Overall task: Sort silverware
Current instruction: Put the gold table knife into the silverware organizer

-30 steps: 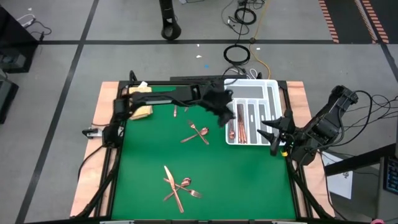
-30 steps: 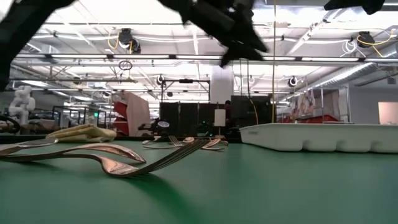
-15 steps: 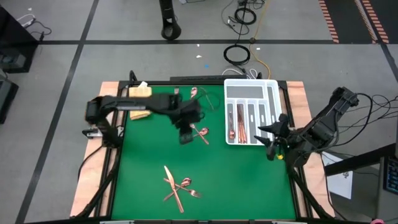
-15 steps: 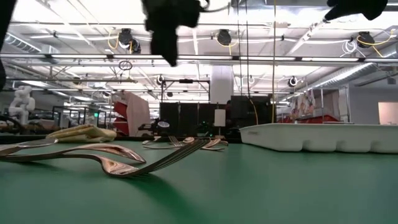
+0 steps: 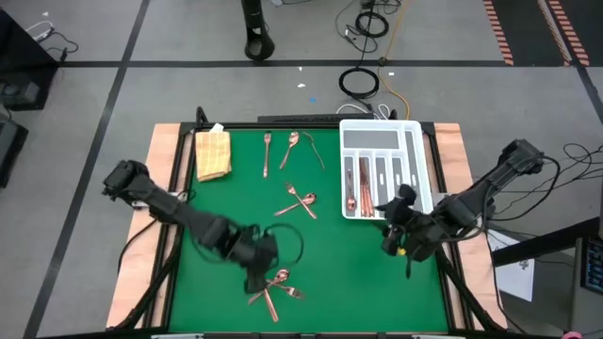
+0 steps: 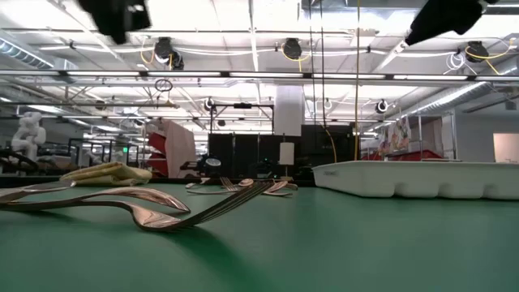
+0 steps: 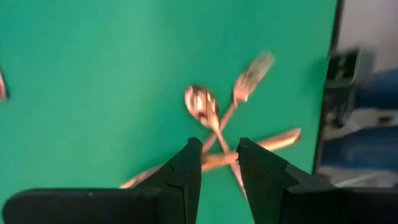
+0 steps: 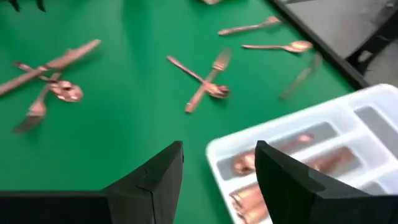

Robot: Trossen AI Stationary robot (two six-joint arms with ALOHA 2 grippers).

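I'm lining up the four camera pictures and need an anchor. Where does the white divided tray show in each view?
High view: white divided tray at the green mat's far right corner.
Low view: its long white side at right, on the mat.
Left wrist view: not in it.
Right wrist view: its corner just past the right gripper.
Shared landmark: the crossed fork and spoon mid-mat.

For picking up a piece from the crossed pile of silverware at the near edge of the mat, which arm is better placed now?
The left. Its gripper hangs right over the pile of silverware, jaws open above the crossed pieces. The right gripper is open near the white tray, well away from that pile.
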